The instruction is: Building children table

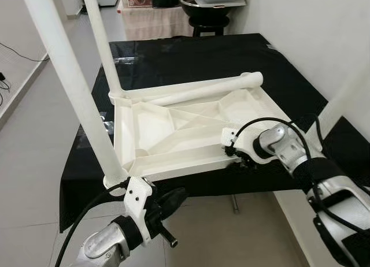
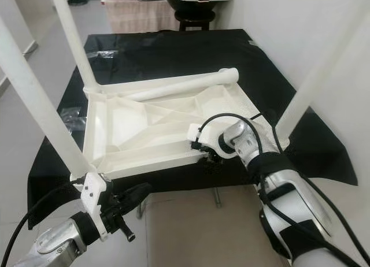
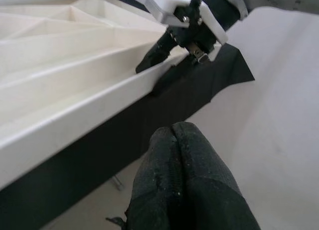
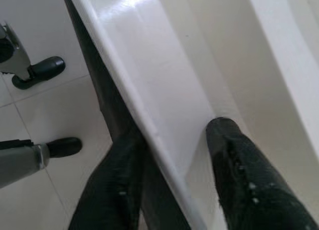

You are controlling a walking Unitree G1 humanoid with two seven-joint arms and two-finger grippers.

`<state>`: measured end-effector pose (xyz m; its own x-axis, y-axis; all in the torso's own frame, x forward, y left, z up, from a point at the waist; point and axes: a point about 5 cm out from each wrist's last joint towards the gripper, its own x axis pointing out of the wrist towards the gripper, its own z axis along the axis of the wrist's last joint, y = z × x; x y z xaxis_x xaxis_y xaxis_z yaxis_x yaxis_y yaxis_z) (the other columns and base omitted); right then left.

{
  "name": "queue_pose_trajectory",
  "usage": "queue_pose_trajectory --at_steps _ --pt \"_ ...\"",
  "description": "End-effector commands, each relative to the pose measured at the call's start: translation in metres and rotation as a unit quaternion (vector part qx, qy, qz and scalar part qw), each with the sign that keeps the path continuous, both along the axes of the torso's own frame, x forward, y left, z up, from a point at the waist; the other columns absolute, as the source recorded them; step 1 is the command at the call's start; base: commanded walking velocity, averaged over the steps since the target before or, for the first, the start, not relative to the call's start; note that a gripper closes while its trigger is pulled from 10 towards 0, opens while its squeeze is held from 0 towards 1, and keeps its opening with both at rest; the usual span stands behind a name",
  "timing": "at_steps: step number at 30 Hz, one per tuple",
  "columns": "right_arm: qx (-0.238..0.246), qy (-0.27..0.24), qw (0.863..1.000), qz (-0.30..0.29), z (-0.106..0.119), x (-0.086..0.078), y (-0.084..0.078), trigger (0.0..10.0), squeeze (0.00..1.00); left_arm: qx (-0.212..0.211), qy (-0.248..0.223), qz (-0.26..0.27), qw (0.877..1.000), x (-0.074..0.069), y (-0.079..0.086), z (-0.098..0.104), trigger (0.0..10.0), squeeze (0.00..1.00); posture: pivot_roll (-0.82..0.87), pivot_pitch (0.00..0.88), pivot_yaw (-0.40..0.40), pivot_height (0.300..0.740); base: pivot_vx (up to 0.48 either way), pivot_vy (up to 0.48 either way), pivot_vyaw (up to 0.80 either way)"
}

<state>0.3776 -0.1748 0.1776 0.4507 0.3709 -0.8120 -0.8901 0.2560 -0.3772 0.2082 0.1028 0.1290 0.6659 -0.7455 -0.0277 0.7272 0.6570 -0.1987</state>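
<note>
A white plastic children's table top (image 1: pixel 173 134) lies upside down on a black-covered table (image 1: pixel 191 53). Two white legs (image 1: pixel 69 88) stand up from its left corners. Another leg (image 2: pixel 312 93) rises at the near right, and a fourth leg (image 1: pixel 202 91) lies across the far edge. My right gripper (image 1: pixel 231 153) is open astride the near rim (image 4: pixel 149 90) of the top, one finger inside the rim and one outside. My left gripper (image 1: pixel 176 196) is shut on nothing, hanging off the table's front edge just below the near left corner.
The tiled floor (image 1: pixel 219 232) runs along the table's front and left. A white wall (image 1: pixel 324 30) stands close on the right. A dark stool with a bowl (image 1: pixel 208 13) is behind the table. Crumpled clear plastic (image 2: pixel 69 117) lies at the table's left edge.
</note>
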Motion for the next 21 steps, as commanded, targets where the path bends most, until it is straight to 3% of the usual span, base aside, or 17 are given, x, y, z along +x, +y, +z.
queue_pose_trajectory --at_steps 1,10,15,18,21 --pt "-0.003 -0.021 1.0 -0.011 0.007 0.005 0.005 0.0 0.0 -0.001 0.007 -0.002 1.0 -0.003 0.0 -0.001 10.0 0.0 -0.03 0.14 -0.026 0.74 0.0 0.0 0.0" --pt "0.076 -0.029 0.996 -0.045 0.01 0.012 0.036 0.0 0.0 -0.003 0.01 -0.003 1.0 -0.005 -0.001 -0.002 10.0 0.0 -0.02 0.138 -0.031 0.74 0.0 0.0 0.0" --pt "0.164 -0.043 0.981 -0.099 0.021 0.02 0.065 0.0 0.0 -0.003 0.011 -0.001 1.0 -0.006 -0.002 -0.001 10.0 0.0 -0.02 0.145 -0.035 0.74 0.0 0.0 0.0" --pt "0.182 -0.044 0.976 -0.111 0.024 0.022 0.071 0.0 0.0 -0.004 0.011 -0.001 1.0 -0.006 -0.002 -0.001 10.0 0.0 -0.01 0.155 -0.039 0.74 0.0 0.0 0.0" --pt "0.229 -0.059 0.96 -0.147 0.031 0.026 0.089 0.0 0.0 -0.004 0.01 0.001 1.0 -0.007 -0.002 0.001 10.0 0.0 0.0 0.164 -0.042 0.74 0.0 0.0 0.0"
